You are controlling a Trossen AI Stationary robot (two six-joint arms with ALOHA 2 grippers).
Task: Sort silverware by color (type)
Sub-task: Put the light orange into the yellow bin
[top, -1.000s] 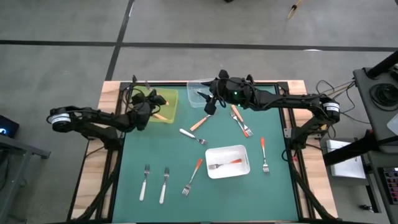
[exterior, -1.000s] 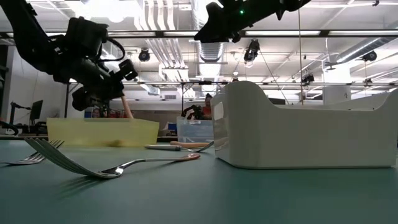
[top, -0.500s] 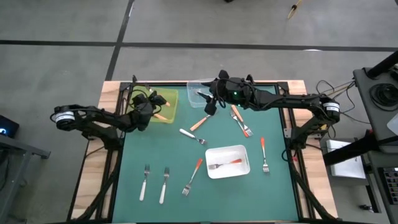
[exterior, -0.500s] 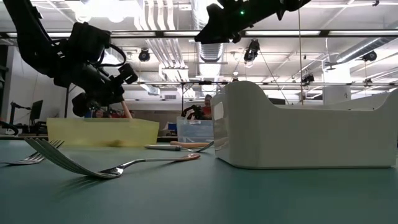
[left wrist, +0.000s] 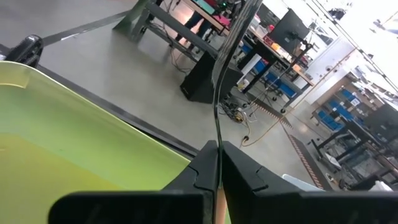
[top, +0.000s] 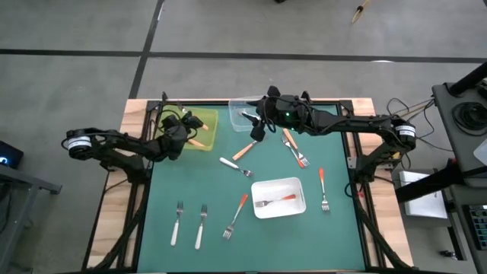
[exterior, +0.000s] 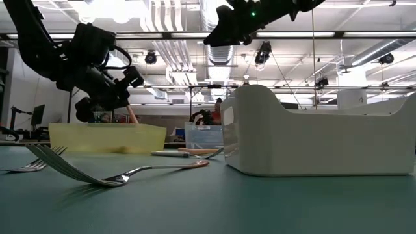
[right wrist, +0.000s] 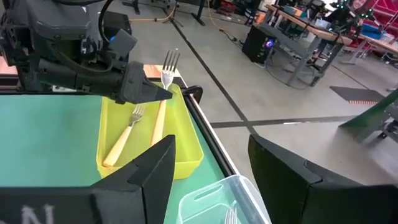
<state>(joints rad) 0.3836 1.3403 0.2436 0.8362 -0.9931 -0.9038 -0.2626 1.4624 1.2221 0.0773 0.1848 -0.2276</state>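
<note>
The tan-handled fork (right wrist: pixel 163 102) you're pinching in the left gripper (right wrist: pixel 146 93) fingers is hanging over the yellow tray (right wrist: pixel 186 146); your right gripper (top: pixel 257 131) fingers are partly open, holding nothing.

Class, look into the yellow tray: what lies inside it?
In the yellow tray one tan-handled fork lies flat. The left gripper holds a second tan fork over it, tines up. The right gripper's finger hides the tray's near end.

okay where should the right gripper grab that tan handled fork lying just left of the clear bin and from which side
Grip the tan-handled fork mid-handle, coming straight down from above. It lies flat and diagonal on the mat, so turn the fingers across the handle. The handle is thicker than the metal head, and nothing crowds it. The right gripper, open, hangs high above its upper end.
</note>
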